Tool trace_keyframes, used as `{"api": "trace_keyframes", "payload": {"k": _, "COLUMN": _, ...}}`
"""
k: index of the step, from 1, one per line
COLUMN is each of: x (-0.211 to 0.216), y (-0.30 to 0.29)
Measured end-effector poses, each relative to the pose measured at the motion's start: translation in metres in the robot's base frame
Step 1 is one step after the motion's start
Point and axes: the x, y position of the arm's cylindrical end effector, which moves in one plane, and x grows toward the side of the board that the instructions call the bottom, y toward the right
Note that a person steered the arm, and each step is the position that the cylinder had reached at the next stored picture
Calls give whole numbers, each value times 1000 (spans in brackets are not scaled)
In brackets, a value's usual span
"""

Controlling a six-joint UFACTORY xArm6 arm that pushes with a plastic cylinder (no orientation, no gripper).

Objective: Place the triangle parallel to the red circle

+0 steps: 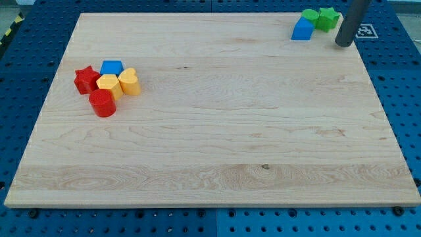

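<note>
1. Eight small blocks sit on the wooden board (pixel 217 131), gathered in two groups well apart from each other, with nothing among them that could hold anything.
2. Toward the view's left lies a tight cluster of five: a red star (pixel 85 79), a blue block (pixel 112 67) whose shape I cannot settle, a yellow hexagon (pixel 107 84), a yellow heart-like block (pixel 130 81), and the red circle (pixel 102 103), a short cylinder at the cluster's lower edge, touching the yellow hexagon.
3. Up in the view's top right corner are three more, packed together: the blue triangle-like block (pixel 302 29), a green block (pixel 309 16) just behind it, and a second green block (pixel 327 18) to the right of that; their exact shapes are hard to read from here.
4. The dark rod comes down from the view's top edge, and my tip (pixel 343 44) rests just to the right of this corner group, near the second green block and close to the board's right edge, with a visible gap to the blocks.
5. The rod has no jaws and holds nothing.
6. The blue triangle-like block is far across the board from the red circle.
</note>
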Motion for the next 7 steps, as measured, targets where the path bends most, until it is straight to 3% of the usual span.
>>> {"api": "trace_keyframes", "payload": {"k": 7, "x": -38, "y": -9}}
